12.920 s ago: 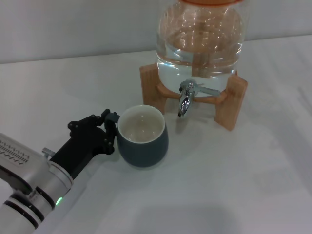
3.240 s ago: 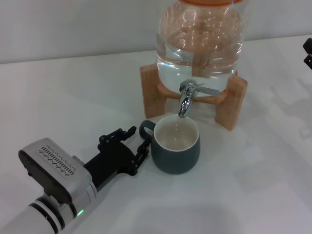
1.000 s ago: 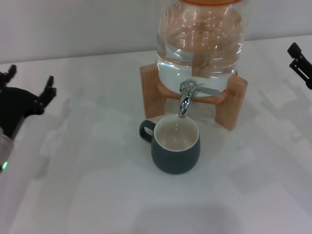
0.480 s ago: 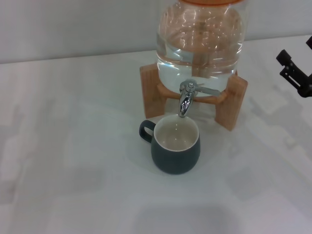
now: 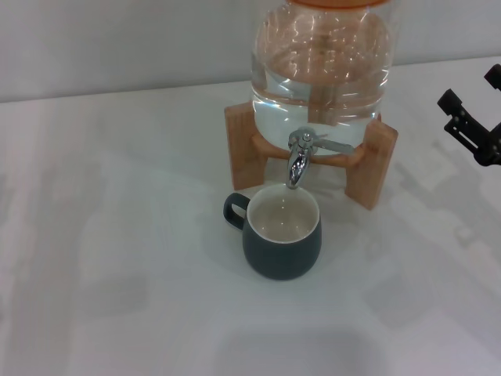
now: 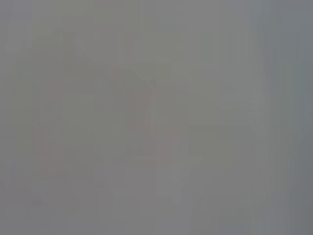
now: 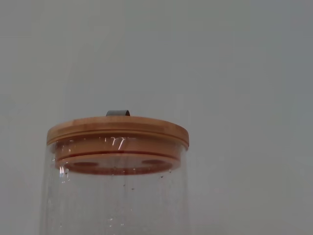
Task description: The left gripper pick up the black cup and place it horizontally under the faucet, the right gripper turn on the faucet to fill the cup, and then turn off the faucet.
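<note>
The black cup (image 5: 282, 233) stands upright on the white table (image 5: 117, 258), directly under the faucet (image 5: 298, 160) of the water jar (image 5: 321, 63), handle to the left. The placing looks done, and the left gripper is out of view. The right gripper (image 5: 470, 129) hovers at the far right, jaws spread. Next it must reach left to the lever and turn it
</note>
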### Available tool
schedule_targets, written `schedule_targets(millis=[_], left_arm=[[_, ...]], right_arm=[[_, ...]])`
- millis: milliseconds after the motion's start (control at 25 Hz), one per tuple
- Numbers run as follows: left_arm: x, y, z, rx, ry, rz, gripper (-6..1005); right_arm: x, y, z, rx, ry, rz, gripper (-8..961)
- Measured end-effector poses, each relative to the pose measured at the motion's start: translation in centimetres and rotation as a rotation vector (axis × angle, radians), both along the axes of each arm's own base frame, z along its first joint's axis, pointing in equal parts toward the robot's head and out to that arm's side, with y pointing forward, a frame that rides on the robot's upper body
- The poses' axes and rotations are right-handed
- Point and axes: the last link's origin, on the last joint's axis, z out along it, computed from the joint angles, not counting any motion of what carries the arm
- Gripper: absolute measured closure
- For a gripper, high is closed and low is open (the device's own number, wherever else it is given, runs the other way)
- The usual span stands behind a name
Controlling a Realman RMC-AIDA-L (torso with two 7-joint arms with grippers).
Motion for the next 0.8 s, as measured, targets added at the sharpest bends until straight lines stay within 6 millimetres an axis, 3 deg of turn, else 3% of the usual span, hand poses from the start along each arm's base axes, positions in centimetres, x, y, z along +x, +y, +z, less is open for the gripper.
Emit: schedule_targets(millis=[280,800], left_arm=[[0.1,0.4,-0.2,-0.028,-0.219,-0.021,119],[-0.2,0.4,-0.7,-0.061,-0.224,0.002,119]], right_arm=[[-0.2,0.0,0.0,-0.004,0.010,0.009,85],[-1.9,-1.3,-2.6,-0.169,0.018,0.126,85]])
